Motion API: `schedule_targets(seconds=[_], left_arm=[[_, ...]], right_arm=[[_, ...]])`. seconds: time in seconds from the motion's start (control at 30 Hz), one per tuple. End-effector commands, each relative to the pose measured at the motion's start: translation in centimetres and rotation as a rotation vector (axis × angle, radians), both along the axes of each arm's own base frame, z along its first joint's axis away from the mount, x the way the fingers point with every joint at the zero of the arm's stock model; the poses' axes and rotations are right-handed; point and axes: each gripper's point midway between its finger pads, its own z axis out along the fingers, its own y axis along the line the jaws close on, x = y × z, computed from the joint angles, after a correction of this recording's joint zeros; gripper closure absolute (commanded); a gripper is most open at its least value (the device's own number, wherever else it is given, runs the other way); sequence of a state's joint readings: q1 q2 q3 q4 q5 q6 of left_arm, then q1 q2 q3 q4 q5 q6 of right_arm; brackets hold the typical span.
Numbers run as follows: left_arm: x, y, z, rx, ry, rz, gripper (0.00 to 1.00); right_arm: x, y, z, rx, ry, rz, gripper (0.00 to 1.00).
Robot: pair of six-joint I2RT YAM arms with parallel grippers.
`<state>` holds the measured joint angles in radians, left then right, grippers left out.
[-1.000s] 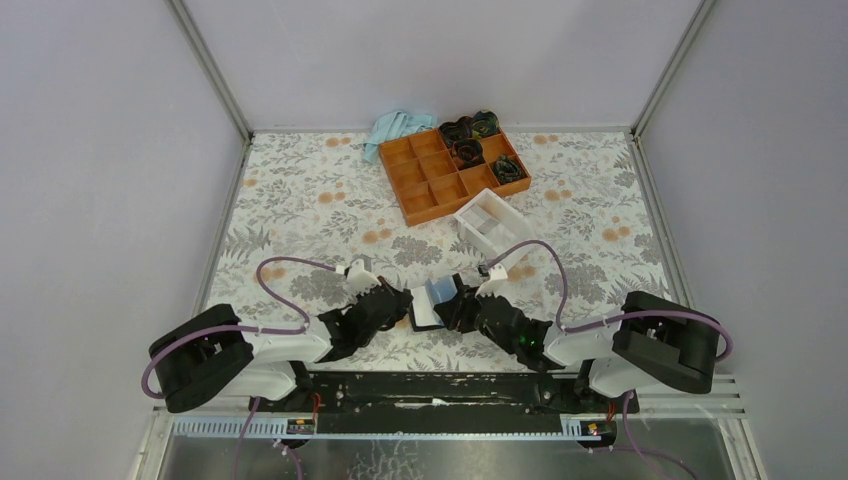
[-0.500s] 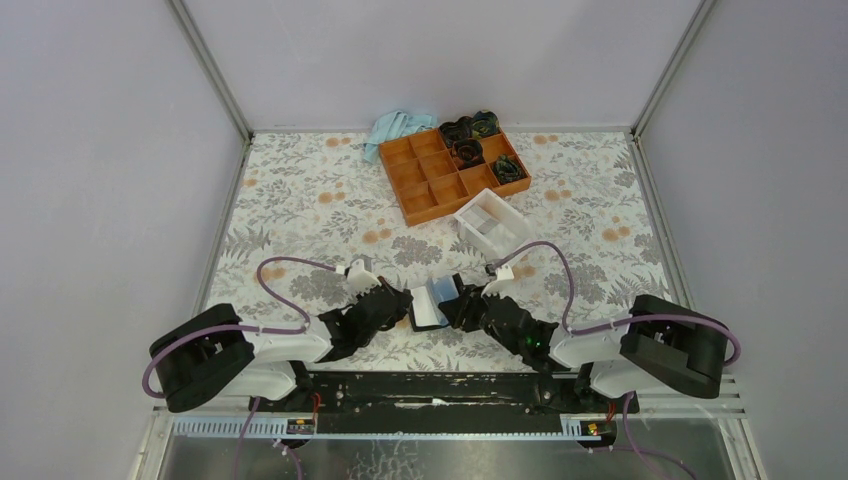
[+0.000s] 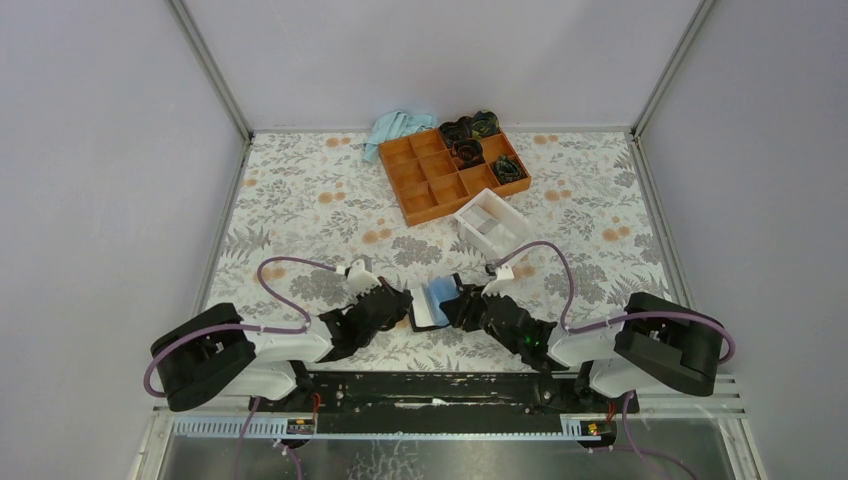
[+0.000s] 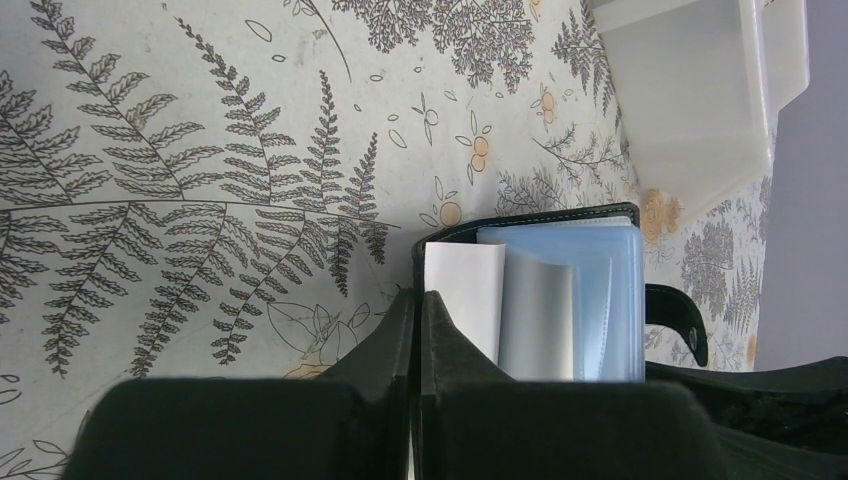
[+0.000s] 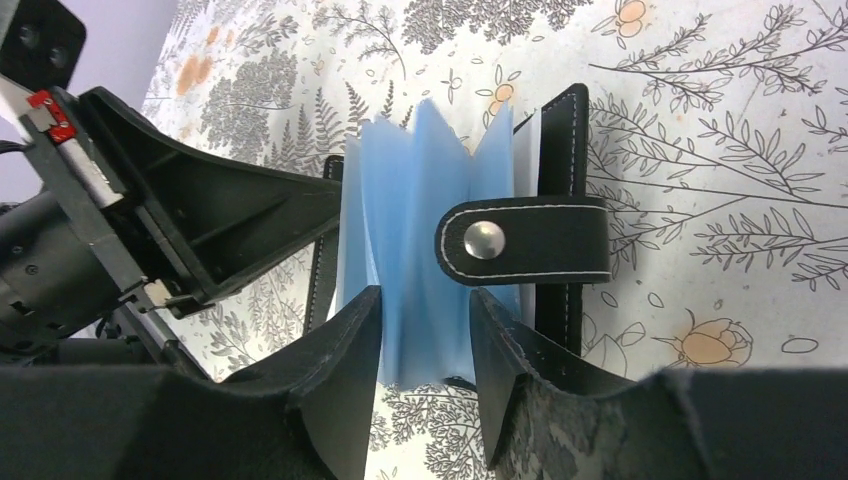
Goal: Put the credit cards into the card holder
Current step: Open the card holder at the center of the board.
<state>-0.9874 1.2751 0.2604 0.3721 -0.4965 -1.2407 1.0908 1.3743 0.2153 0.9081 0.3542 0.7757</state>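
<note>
The card holder [image 3: 436, 300], a black wallet with light-blue sleeves, is held open between my two grippers near the table's front edge. My left gripper [image 4: 417, 300] is shut on the edge of its left cover [image 4: 520, 214]. A white leaf [image 4: 465, 300] and the blue sleeves [image 4: 600, 300] show just beyond the fingertips. My right gripper [image 5: 425, 300] stands open astride the fanned blue sleeves [image 5: 400, 220], which fill the gap between its fingers. The snap tab [image 5: 520, 240] lies across in front of them. The credit cards are out of view.
A white open-topped box [image 3: 490, 225] stands just beyond the wallet, and it shows as the white box [image 4: 690, 90] in the left wrist view. Behind it is an orange compartment tray [image 3: 440, 180] with dark items [image 3: 475, 135] in its far cells. A blue cloth [image 3: 395, 127] lies at the back.
My right gripper has edged left onto the sleeves and its jaws have narrowed slightly. The left gripper and the wallet have stayed put.
</note>
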Motion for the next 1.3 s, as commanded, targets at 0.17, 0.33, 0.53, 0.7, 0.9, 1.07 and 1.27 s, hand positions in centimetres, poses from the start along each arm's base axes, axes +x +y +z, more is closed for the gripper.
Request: schedule_targets(seconds=[0.17, 0.33, 0.53, 0.7, 0.9, 1.07, 1.27], left_arm=[[0.2, -0.2, 0.3, -0.032, -0.016, 0.006, 1.00], [0.2, -0.1, 0.2, -0.032, -0.015, 0.006, 1.00], [0.2, -0.2, 0.1, -0.032, -0.015, 0.005, 1.00], [0.3, -0.1, 0.4, -0.028, -0.023, 0.005, 1.00], [0.6, 1.0, 1.5, 0.011, -0.046, 0.040, 0.95], [1.2, 2.0, 4.2, 0.028, -0.101, 0.079, 0.91], [1.9, 1.8, 7.2, 0.025, -0.163, 0.071, 0.90]], right_arm=[[1.0, -0.2, 1.0, 0.033, -0.021, -0.041, 0.57], [1.1, 0.0, -0.1, -0.028, 0.004, -0.034, 0.57], [1.2, 0.7, -1.8, -0.128, 0.031, -0.004, 0.58], [1.3, 1.0, -2.6, -0.185, 0.029, 0.017, 0.60], [1.6, 0.4, -3.3, -0.275, 0.012, 0.013, 0.60], [1.5, 0.9, -3.6, -0.313, -0.001, 0.029, 0.60], [1.4, 1.7, -2.9, -0.346, -0.051, 0.033, 0.60]])
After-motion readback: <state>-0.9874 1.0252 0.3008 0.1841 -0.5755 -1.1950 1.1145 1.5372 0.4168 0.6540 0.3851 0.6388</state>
